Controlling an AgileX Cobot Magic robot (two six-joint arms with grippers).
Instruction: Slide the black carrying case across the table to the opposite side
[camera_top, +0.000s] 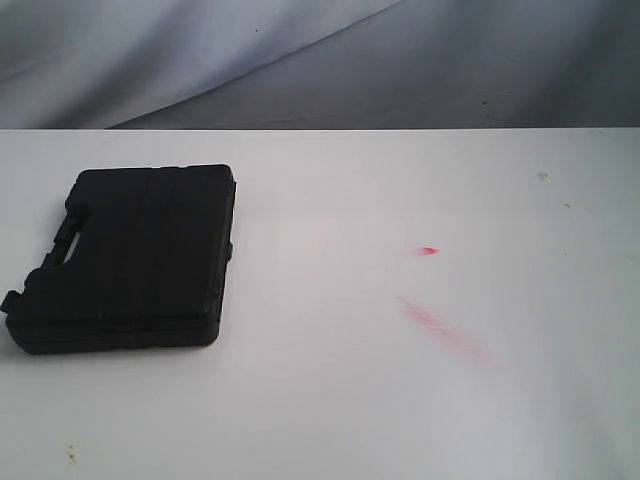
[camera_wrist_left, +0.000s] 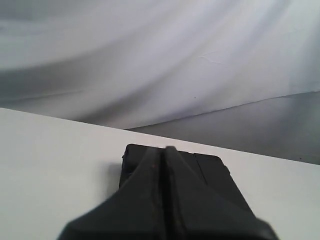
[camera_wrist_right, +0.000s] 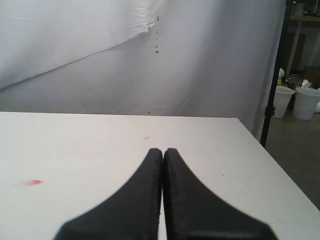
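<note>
- Exterior view: a wide white bench (camera_top: 330, 400) fills the scene, with a pale cloth backdrop (camera_top: 300, 60) behind it. The black carrying case (camera_top: 135, 260) lies flat on the left part of the bench, its handle on its left edge. The case is closed, so its contents cannot be seen. To the right of the middle are a small red spot (camera_top: 428, 250) and a faint red streak (camera_top: 445, 325), both well apart from the case. This view alone shows the whole case.
- Left wrist view: the left gripper (camera_wrist_left: 164, 152) is clenched, its two black fingers pressed together with nothing between them. Part of the case shows just beyond the tips, on the bench. They do not touch.
- Right wrist view: the right gripper (camera_wrist_right: 162, 152) is likewise clenched and empty, above bare bench. The red spot shows here too, but not the case. Only this view shows the bench's far corner, a black stand pole (camera_wrist_right: 274, 90) and white buckets (camera_wrist_right: 305, 102) on the floor beyond; their contents cannot be told.
</note>
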